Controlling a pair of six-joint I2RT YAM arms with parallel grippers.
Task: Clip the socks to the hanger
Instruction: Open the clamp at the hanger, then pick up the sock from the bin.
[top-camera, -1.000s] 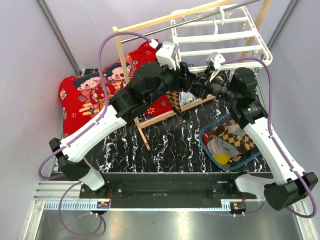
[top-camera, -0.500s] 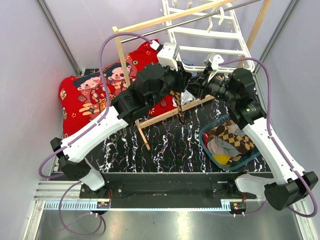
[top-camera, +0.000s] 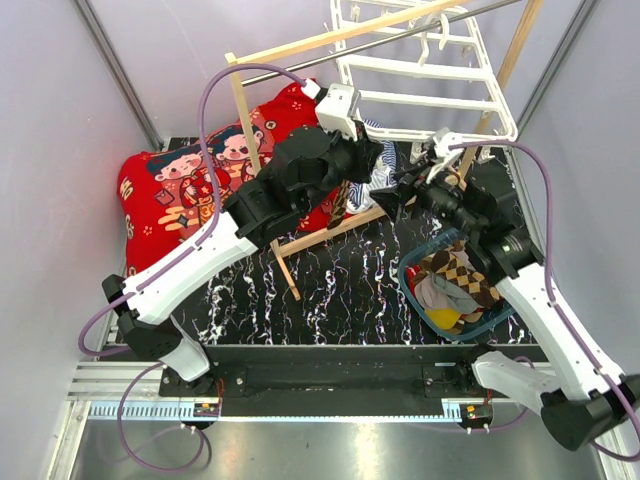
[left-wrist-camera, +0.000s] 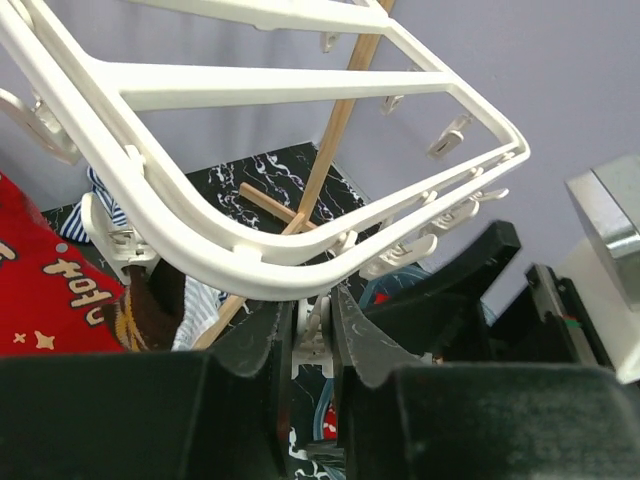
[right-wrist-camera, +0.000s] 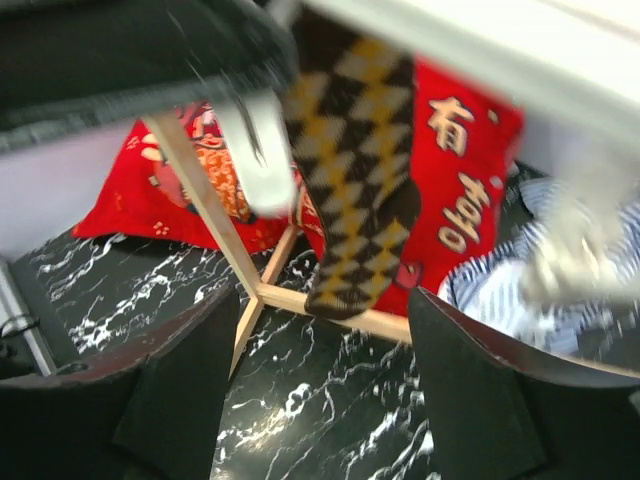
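Observation:
The white grid hanger (top-camera: 425, 72) hangs tilted from the metal rod; its near rim (left-wrist-camera: 240, 270) crosses the left wrist view. My left gripper (left-wrist-camera: 312, 318) (top-camera: 366, 160) is shut on one small white clip peg (left-wrist-camera: 312, 345) under that rim. A brown-tan checkered sock (right-wrist-camera: 355, 170) (top-camera: 338, 203) hangs straight down just beside it, its top hidden by the left gripper. My right gripper (right-wrist-camera: 325, 300) (top-camera: 408, 186) stands open a little back from the sock, nothing between its fingers. More socks (top-camera: 455, 285) lie in the blue basket (top-camera: 408, 275).
A light wooden pole rack (top-camera: 330, 40) frames the hanger, its foot bars (right-wrist-camera: 215, 215) on the black marbled table. A red printed cushion (top-camera: 185, 190) lies at the back left, and a blue-white striped cloth (right-wrist-camera: 505, 270) lies behind the sock.
My left gripper has closed on the peg. My right gripper has opened, let go of the sock and drawn back to the right. The hanger has swung and the sock hangs free.

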